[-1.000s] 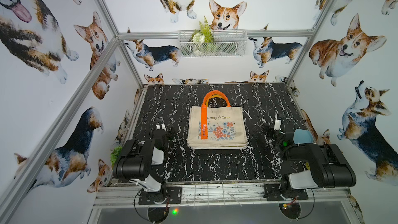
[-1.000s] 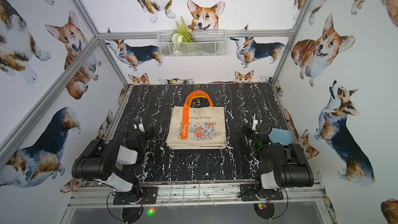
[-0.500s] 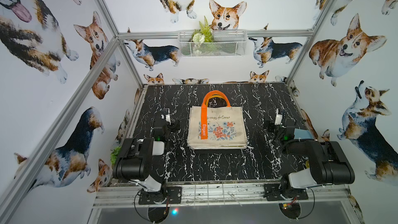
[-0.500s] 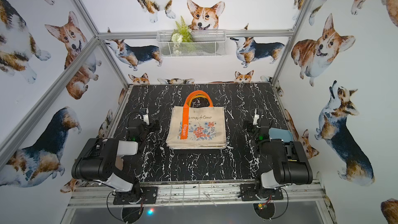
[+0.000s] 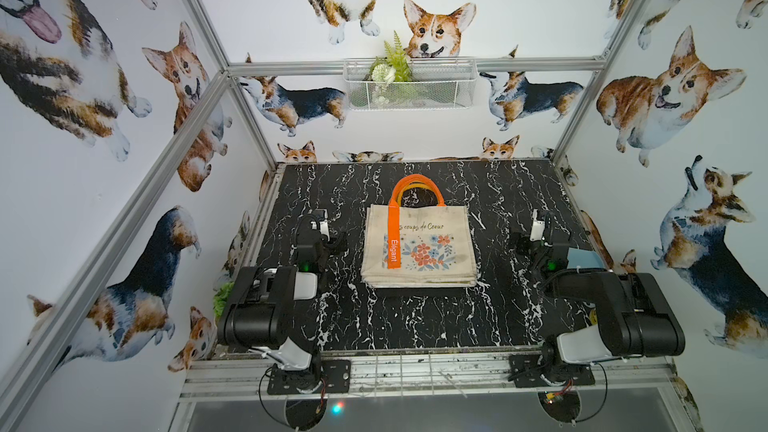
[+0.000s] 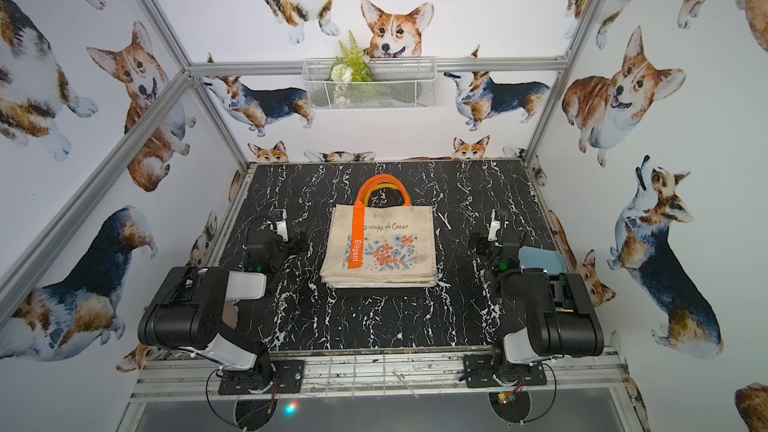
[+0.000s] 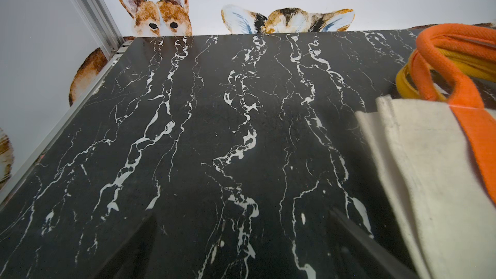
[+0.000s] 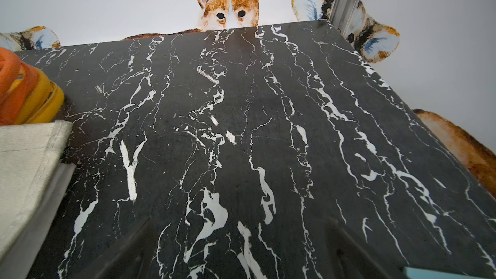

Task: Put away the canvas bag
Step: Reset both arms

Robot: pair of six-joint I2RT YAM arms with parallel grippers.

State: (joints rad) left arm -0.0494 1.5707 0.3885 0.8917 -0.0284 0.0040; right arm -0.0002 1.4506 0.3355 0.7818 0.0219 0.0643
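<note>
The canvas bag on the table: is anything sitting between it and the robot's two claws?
Nothing visible does. The canvas bag lies flat mid-table, and only the bare black marble table separates it from the open left gripper on one side and the open right gripper on the other. Neither touches it.

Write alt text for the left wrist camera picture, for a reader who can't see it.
A cream canvas bag with an orange handle lies on a black, white-veined table. The open left gripper points across bare table beside the bag, touching nothing; painted corgis peek over the table's far edge.
</note>
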